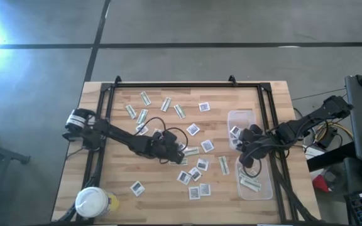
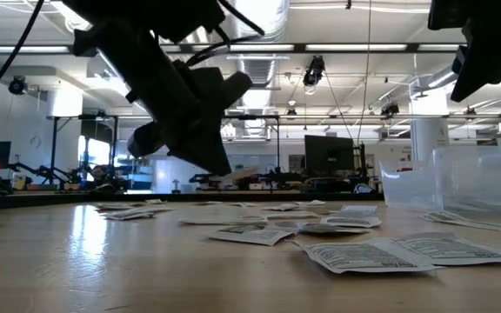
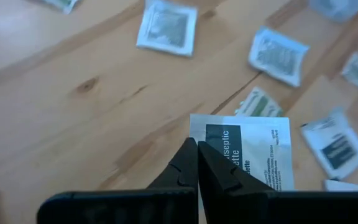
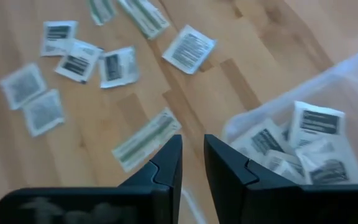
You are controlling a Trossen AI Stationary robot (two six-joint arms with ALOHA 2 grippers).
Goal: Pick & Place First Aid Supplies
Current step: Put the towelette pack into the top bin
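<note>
Several first aid supplies, square white packets [image 1: 193, 129] and narrow green-and-white strips [image 1: 224, 164], lie flat and scattered on the wooden table [image 1: 124, 176]. My left gripper [image 1: 180, 152] is at the table's middle, shut on one white packet with dark print [image 3: 253, 149], lifted off the wood [image 2: 243, 174]. My right gripper [image 4: 192, 152] hovers open near the right side, over the edge of a clear tub [image 4: 272, 112] that holds several white packets [image 4: 316, 124]. Nothing is between its fingers. My left gripper pinches the white packet at its edge, near one corner [image 3: 196, 124], between its two fingertips. The fingers slant down from the table's left. The packet sticks out past the tips, roughly level and clear of the table.
Two clear tubs [image 1: 241, 119] [image 1: 259, 188] stand at the right, the nearer one with strips in it. A white-lidded round jar [image 1: 92, 202] stands at the near left corner. A black rail frame [image 1: 181, 85] runs along the table's far edge and sides.
</note>
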